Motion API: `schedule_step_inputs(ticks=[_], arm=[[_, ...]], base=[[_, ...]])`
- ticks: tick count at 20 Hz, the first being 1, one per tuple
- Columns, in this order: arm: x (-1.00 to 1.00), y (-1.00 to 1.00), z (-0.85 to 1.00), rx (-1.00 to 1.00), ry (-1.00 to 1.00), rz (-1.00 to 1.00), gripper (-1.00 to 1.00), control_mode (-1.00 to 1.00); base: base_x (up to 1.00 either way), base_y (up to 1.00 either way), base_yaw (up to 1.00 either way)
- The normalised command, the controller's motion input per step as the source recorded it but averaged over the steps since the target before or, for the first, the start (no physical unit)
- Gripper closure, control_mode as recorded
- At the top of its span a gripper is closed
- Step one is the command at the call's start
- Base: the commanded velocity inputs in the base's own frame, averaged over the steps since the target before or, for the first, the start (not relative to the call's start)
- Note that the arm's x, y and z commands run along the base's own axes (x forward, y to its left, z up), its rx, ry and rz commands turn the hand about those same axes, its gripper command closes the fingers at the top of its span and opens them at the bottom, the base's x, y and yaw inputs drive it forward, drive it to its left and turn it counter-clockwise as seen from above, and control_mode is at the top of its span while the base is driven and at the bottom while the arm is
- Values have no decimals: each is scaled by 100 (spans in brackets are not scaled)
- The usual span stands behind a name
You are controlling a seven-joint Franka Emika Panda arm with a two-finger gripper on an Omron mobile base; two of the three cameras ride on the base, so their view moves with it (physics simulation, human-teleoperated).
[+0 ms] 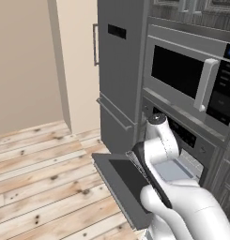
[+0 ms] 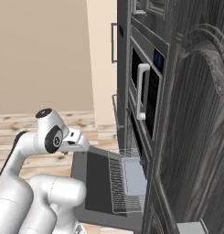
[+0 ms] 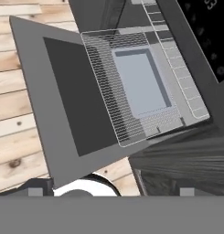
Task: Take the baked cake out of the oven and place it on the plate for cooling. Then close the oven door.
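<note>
Kitchen: wall oven [image 1: 182,140], microwave [image 1: 191,77], apparently.

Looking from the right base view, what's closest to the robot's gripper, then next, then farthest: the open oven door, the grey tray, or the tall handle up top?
1. oven door: lying open just below the gripper.
2. grey tray: to the right, on the pulled-out wire rack.
3. tall handle: high up, on the far grey unit.
</note>
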Motion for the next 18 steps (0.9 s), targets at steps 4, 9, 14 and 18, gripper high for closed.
schedule_step_inputs(ticks=[4,9,14,18], arm=[[42,-5,-69,-5,3,0,-100,-100],[40,-14,-49,-1,4,0,-100,-100],[42,-22,-51,0,7,0,-100,-100],[49,-6,-61,0,11,0,-100,-100]], base=[[0,0,0],[0,0,0],[0,0,0],[0,0,0]])
